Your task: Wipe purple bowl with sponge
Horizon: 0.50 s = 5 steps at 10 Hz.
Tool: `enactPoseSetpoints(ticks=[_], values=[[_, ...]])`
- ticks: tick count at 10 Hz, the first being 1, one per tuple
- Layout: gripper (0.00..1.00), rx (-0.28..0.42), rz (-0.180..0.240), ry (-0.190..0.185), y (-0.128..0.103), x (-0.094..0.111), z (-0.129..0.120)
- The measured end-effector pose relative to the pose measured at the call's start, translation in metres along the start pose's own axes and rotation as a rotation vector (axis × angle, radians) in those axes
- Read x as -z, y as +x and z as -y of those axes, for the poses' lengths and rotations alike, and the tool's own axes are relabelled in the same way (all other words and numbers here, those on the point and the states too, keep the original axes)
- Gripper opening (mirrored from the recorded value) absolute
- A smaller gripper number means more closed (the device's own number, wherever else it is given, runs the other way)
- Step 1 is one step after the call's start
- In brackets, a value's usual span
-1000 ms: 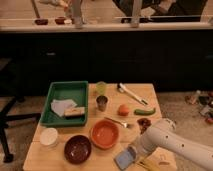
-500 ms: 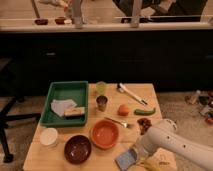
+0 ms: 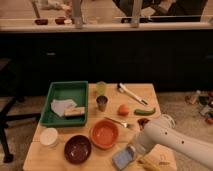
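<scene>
Lower centre of frame: my fingers (image 3: 132,150) pinching sponge (image 3: 123,158) near surface (image 3: 144,93) edge; best carrying left past orange bowl (image 3: 105,134), lowering flat into purple bowl (image 3: 77,148), pressing lightly.

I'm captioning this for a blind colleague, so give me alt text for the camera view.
A white robot arm reaches in from the right over a wooden table, its gripper at a blue-grey sponge near the front edge, right of a purple bowl and an orange bowl. Behind them sits a green tray holding a cloth.
</scene>
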Motion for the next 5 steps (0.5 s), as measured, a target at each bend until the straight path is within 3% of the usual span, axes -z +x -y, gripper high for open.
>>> enactPoseSetpoints(ticks=[5], values=[[0.00, 0.114, 0.021, 0.031, -0.038, 0.023, 0.016]])
